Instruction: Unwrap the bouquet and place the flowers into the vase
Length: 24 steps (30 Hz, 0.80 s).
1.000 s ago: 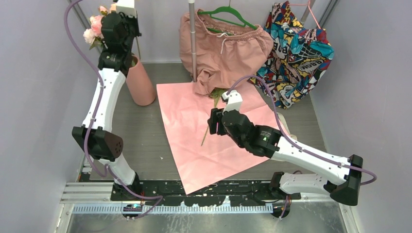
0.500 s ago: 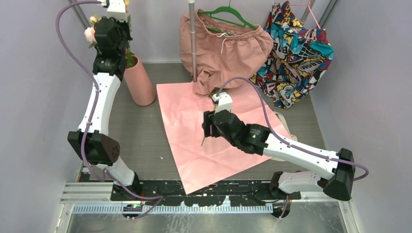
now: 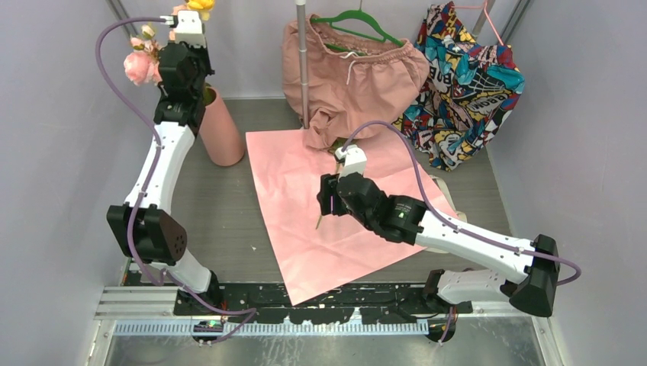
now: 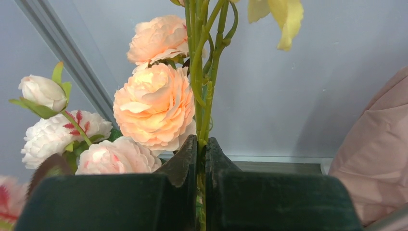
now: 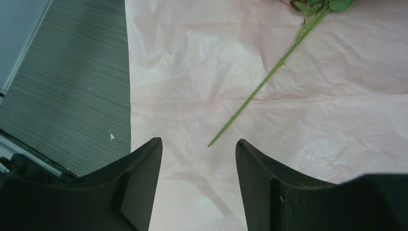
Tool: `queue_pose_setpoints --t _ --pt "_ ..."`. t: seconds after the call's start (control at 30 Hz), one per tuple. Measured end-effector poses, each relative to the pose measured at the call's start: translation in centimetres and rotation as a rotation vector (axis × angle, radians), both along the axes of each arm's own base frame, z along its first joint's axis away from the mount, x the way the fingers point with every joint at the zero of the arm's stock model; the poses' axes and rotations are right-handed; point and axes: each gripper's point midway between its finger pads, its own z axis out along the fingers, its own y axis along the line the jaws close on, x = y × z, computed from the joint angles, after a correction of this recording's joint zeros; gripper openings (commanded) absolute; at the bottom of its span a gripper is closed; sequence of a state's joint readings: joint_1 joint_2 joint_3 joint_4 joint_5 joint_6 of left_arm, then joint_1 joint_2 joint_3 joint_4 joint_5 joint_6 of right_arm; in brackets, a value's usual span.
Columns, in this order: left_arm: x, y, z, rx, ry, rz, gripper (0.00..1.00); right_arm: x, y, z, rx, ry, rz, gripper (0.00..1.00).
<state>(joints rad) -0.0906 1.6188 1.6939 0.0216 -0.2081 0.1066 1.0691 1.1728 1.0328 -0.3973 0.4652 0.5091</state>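
Flowers (image 3: 142, 65) are held high over vase (image 3: 220, 133) at back left, top view; paper (image 3: 305, 244) is spread flat on grey desk (image 3: 214, 221) with one loose stem (image 3: 320, 221) on it. Shorts (image 3: 358, 76) and a printed garment (image 3: 465, 84) are hung at the rear, pale walls (image 3: 46, 152) around. Left wrist: left hand (image 4: 201, 159) is clamped shut on stems (image 4: 202, 96). Right wrist: right hand (image 5: 198, 144) is held part open, empty, well above that stem's tip. Step judged: vase loading; stems must be lowered into the mouth.

Vase (image 3: 221, 133) left of paper sheet (image 3: 290, 198); flower stem (image 5: 262, 84) on it; shorts (image 3: 358, 76) behind.
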Motion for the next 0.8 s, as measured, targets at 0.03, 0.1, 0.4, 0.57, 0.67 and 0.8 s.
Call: queue_pose_setpoints --t 0.03,0.1,0.4,0.57,0.67,0.8 --pt "0.0 0.0 0.0 -0.001 -0.002 0.001 0.0 0.0 0.0 0.0 0.001 0.001 -0.001 0.63" --pt "0.0 0.0 -0.1 -0.004 -0.003 0.004 0.0 -0.1 -0.1 -0.1 0.002 0.001 -0.001 0.63" --pt "-0.3 -0.5 0.5 -0.056 0.01 -0.023 0.0 -0.2 -0.4 -0.7 0.005 0.011 -0.008 0.63" --pt "-1.1 -0.5 3.3 -0.071 -0.017 -0.028 0.0 -0.3 -0.8 -1.2 -0.001 0.017 -0.014 0.63" --pt "-1.5 -0.5 4.0 -0.072 -0.029 -0.028 0.0 -0.3 -0.8 -1.2 0.0 0.017 -0.015 0.63" --pt "-1.4 -0.4 3.2 -0.071 -0.011 -0.024 0.0 -0.3 -0.8 -1.2 0.001 0.018 -0.015 0.63"
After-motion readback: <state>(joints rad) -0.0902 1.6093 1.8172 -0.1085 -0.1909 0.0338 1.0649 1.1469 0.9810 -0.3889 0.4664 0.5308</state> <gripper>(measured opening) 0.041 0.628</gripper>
